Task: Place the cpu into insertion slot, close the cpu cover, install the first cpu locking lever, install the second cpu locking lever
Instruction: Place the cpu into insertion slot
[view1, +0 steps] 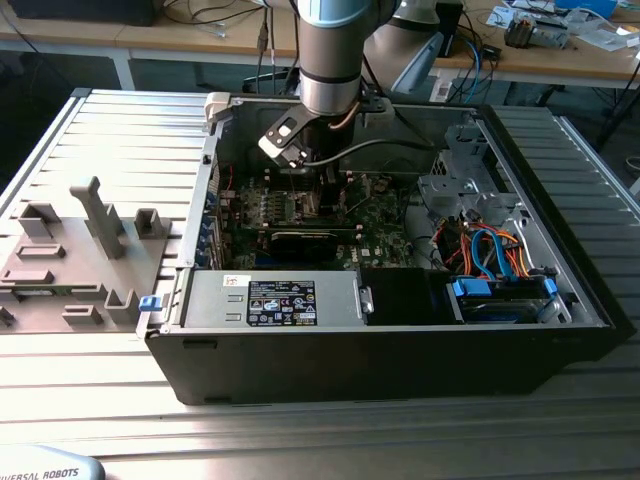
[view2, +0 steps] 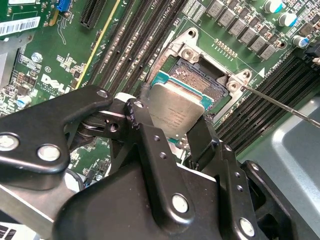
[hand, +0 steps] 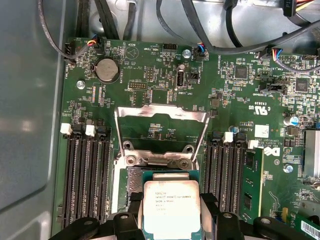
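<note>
In the second wrist view, the gripper (view2: 172, 124) clamps the cpu (view2: 175, 111) by two opposite edges. The chip sits over the insertion slot (view2: 201, 82), half covering its dark centre; whether it touches is unclear. The first wrist view adds the cpu cover (hand: 161, 111), standing open just behind the slot. In the exterior view, the arm (view1: 335, 60) reaches into the computer case (view1: 400, 360), hiding the slot.

Tech lab (opened PC (view1: 380, 360), cable-strewn benches (view1: 590, 65)).
</note>
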